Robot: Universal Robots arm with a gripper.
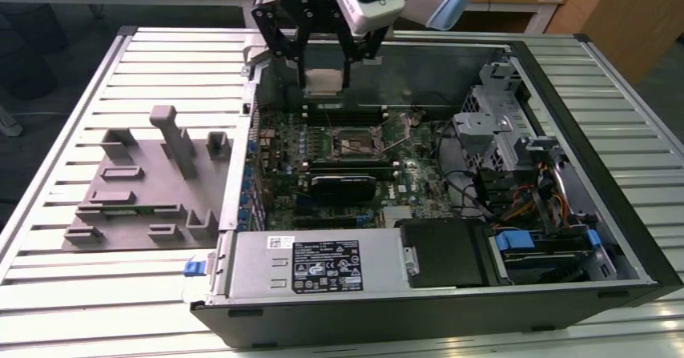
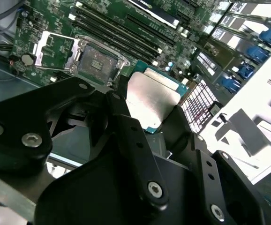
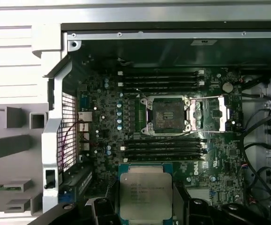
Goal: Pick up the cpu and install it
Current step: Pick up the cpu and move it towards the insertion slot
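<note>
My gripper (image 1: pixel 323 74) is shut on the cpu (image 1: pixel 323 81), a flat square chip with a silvery top plate, held by two opposite edges. It hangs above the motherboard in the open computer case (image 1: pixel 630 238). The cpu (image 3: pixel 145 196) lies flat between the black fingers (image 3: pixel 191 211) in the first wrist view, and the cpu (image 2: pixel 153 99) also appears in the second wrist view. The socket (image 1: pixel 358 143) stands empty with its metal frame swung open (image 3: pixel 166 115), apart from the chip and below it.
A grey tray (image 1: pixel 80 238) with upright blocks lies on the slatted table at the exterior view's left. Inside the case sit a power supply (image 1: pixel 310 266), a drive cage with cables (image 1: pixel 502 134) and memory slots (image 3: pixel 161 79) on both sides of the socket.
</note>
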